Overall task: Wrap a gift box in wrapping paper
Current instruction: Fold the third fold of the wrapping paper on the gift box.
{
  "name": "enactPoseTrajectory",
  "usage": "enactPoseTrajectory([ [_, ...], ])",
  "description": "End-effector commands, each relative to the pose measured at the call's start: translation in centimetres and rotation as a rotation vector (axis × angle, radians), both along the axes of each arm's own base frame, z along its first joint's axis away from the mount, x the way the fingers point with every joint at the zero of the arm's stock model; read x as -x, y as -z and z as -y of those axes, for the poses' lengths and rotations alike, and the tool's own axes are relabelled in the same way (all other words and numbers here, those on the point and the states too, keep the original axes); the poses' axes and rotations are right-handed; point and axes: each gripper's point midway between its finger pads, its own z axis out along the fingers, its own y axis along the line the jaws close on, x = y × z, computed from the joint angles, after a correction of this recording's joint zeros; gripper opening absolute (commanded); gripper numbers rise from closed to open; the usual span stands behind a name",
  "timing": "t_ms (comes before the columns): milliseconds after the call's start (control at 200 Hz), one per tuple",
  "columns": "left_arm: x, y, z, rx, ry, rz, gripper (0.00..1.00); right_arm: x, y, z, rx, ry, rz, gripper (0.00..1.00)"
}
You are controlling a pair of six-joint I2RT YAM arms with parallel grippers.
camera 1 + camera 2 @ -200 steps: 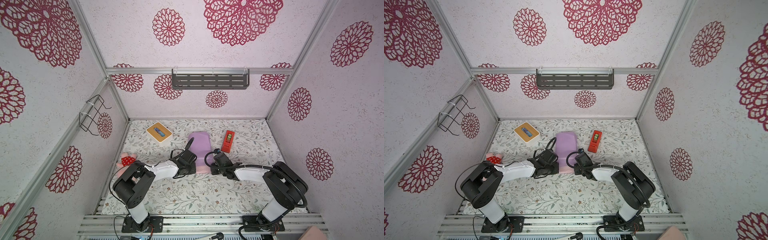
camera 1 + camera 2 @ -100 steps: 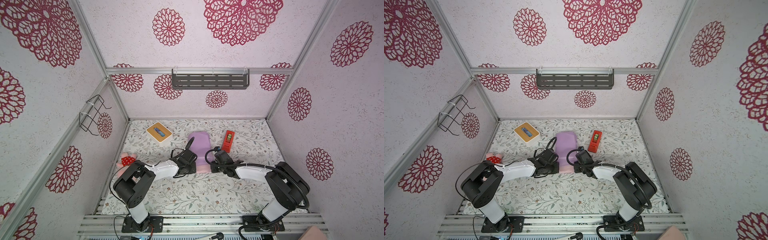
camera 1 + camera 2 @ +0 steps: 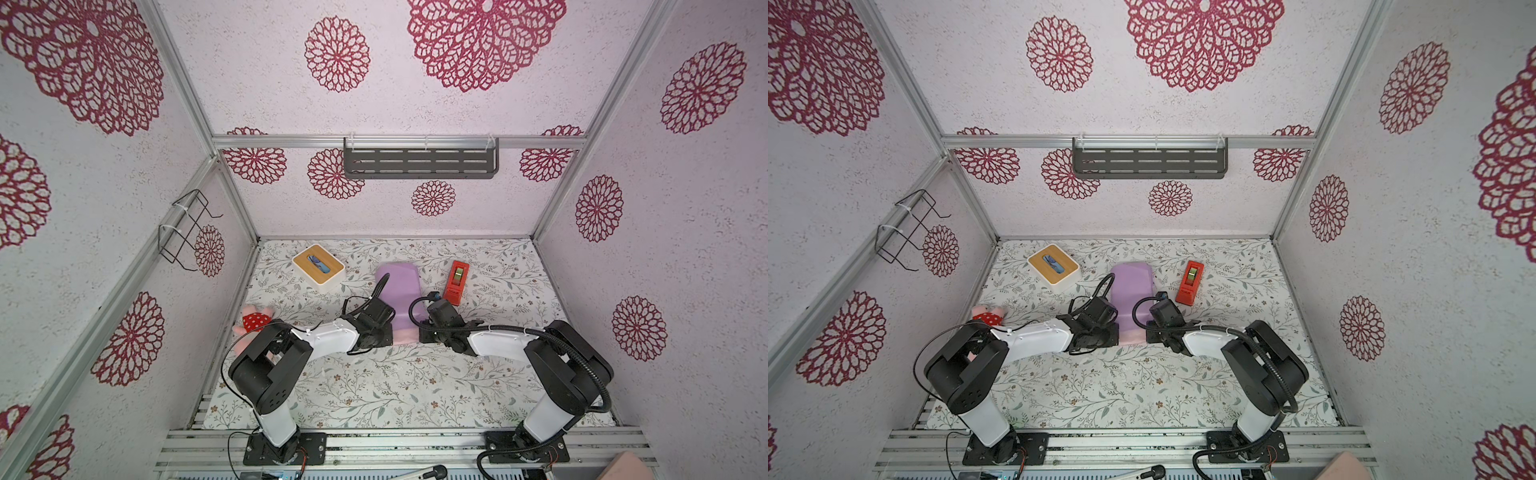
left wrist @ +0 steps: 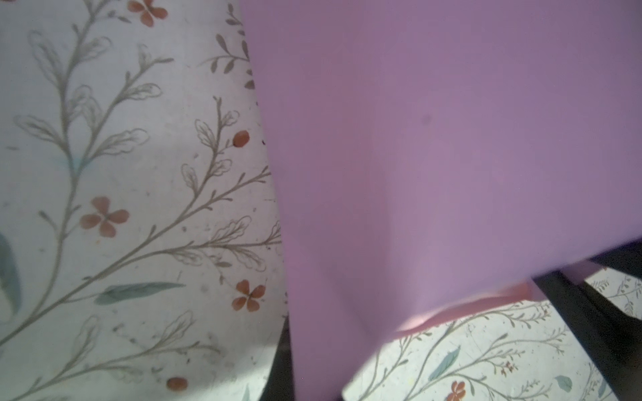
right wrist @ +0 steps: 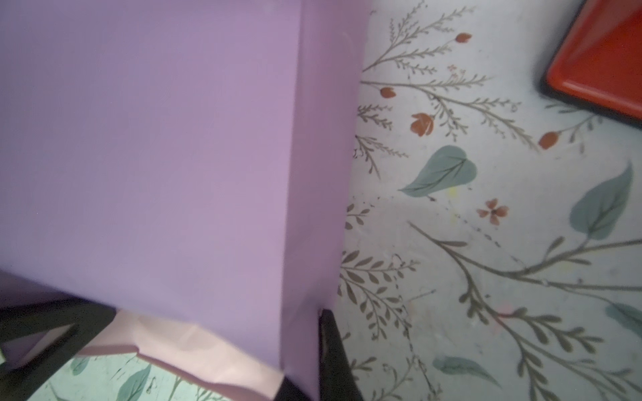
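Observation:
The wrapping paper (image 3: 399,286) (image 3: 1133,286) lies lilac side up in the middle of the table, draped over a raised shape. Its pale pink underside (image 3: 405,336) shows along the near edge. The gift box is hidden. My left gripper (image 3: 388,334) (image 3: 1115,334) is shut on the paper's near left corner; in the left wrist view the lilac sheet (image 4: 434,156) runs down between the jaws (image 4: 305,375). My right gripper (image 3: 422,334) (image 3: 1148,334) is shut on the near right edge, and the right wrist view shows a black finger (image 5: 330,347) pressed against the fold (image 5: 312,208).
A white tissue box with a wooden top (image 3: 318,266) sits at the back left. A red tape dispenser (image 3: 456,282) lies just right of the paper. A pink plush toy (image 3: 254,320) lies by the left wall. A grey shelf (image 3: 419,162) and a wire rack (image 3: 187,232) hang on the walls.
My right gripper has closed onto the paper's near right edge. The left gripper has kept its grip and place.

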Motion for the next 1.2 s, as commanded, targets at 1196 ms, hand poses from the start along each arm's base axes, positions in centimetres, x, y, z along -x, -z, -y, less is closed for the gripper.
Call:
enactPoseTrajectory([
  [1196, 3.4, 0.6, -0.8, -0.015, 0.009, -0.035, 0.29, 3.5, -0.1, 1.7, 0.006, 0.035, -0.036, 0.29],
])
